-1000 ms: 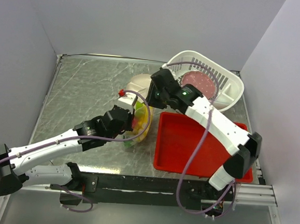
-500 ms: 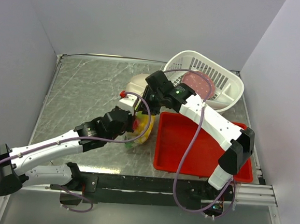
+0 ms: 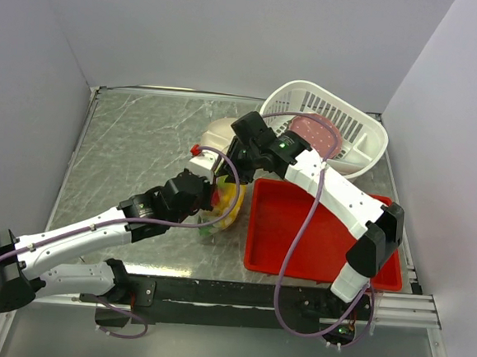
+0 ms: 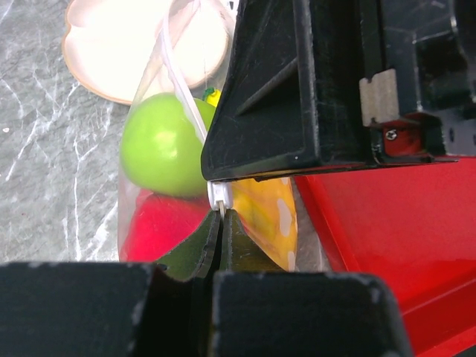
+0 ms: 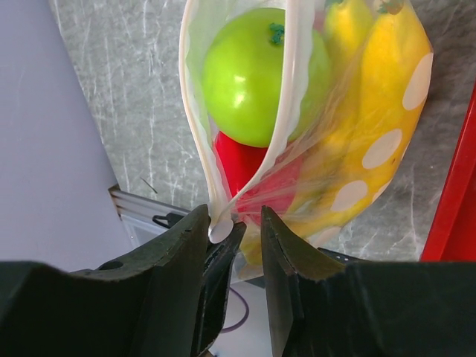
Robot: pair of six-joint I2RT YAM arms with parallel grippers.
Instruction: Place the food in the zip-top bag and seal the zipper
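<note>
The zip-top bag (image 3: 226,204) sits on the table (image 3: 142,146) just at 9 o'clock of the red tray (image 3: 272,222). It holds the green apple (image 5: 245,74), the yellow banana (image 5: 387,67) and the red dragon fruit (image 5: 242,167). At 1 o'clock on the table, the white slotted basket (image 3: 331,103) holds the reddish speckled disc (image 3: 318,135). A cream round piece (image 3: 213,133) lies at 12 o'clock of the bag. Since a second ago the right arm's wrist has swung toward 9 o'clock and its elbow has drawn in over the tray, while the bag and left arm have kept their places. The left gripper (image 4: 221,216) is pinched tight on one end of the zipper (image 4: 181,82). The right gripper (image 5: 234,219) has its fingers parted, straddling that same end and grasping nothing. In the left wrist view the strip runs from the fingertips toward 11 o'clock, at the cream piece. Seen from overhead, the bag's long axis lies roughly 12 to 6 o'clock. Its mouth gapes, the two lips parted around the apple.
</note>
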